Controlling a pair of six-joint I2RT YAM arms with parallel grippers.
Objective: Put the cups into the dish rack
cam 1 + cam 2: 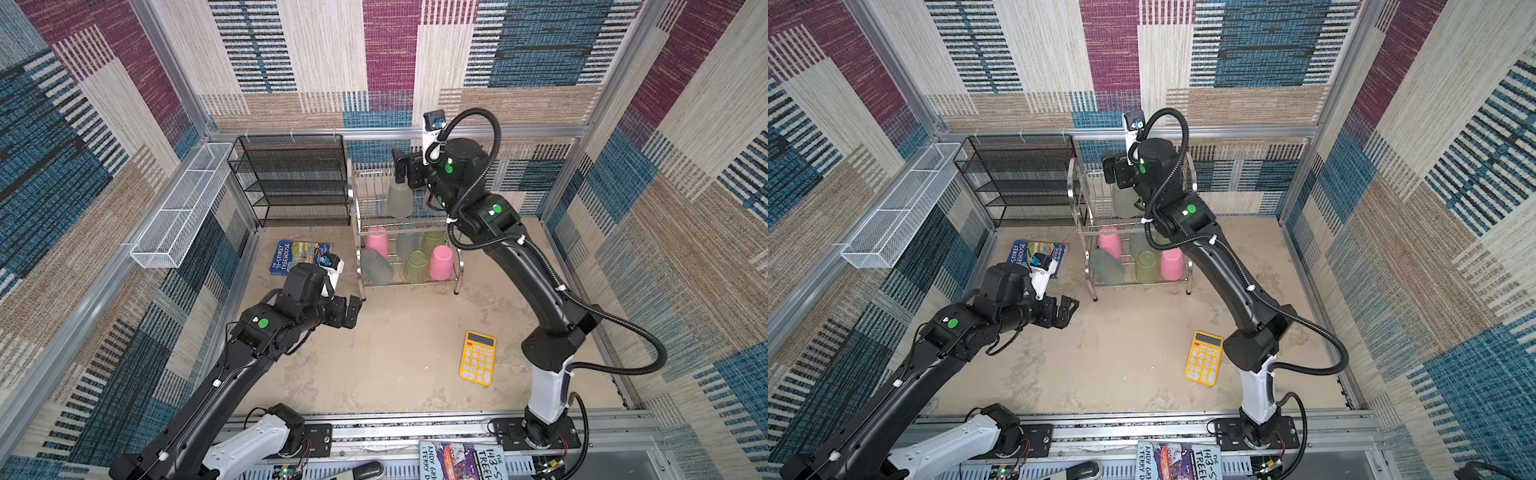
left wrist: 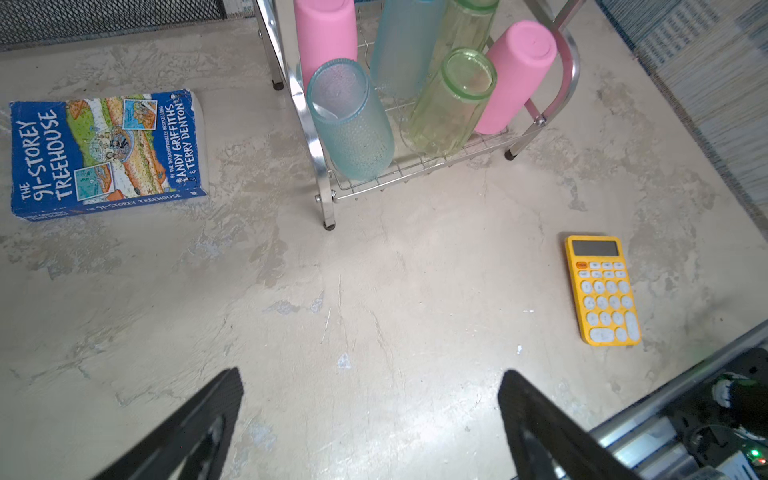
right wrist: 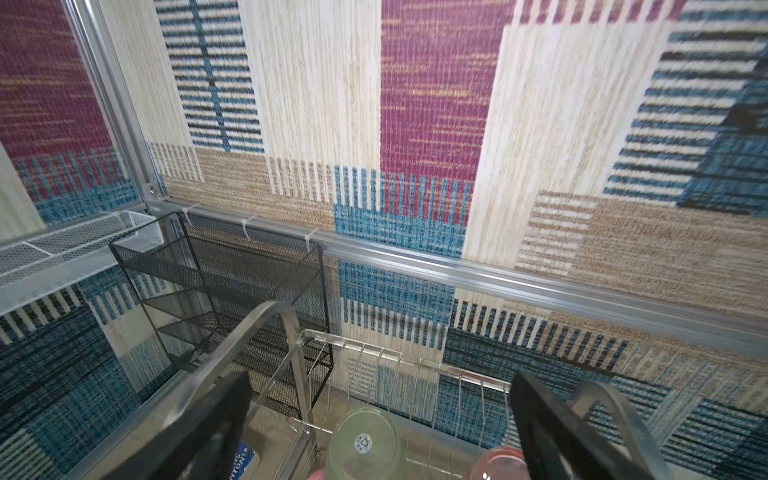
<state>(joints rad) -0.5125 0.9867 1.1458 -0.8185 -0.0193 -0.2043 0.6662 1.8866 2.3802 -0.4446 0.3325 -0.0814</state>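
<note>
The silver wire dish rack stands at the back of the table. Its lower tier holds several upside-down cups: pink, teal, green and another pink. On the upper tier a green cup stands upside down beside a salmon pink cup. My right gripper hangs open just above that green cup, holding nothing. My left gripper is open and empty over bare table, in front of the rack's left foot.
A blue book lies left of the rack and a yellow calculator lies front right. A black mesh shelf unit and a white mesh trough line the back left. Another book lies on the front rail.
</note>
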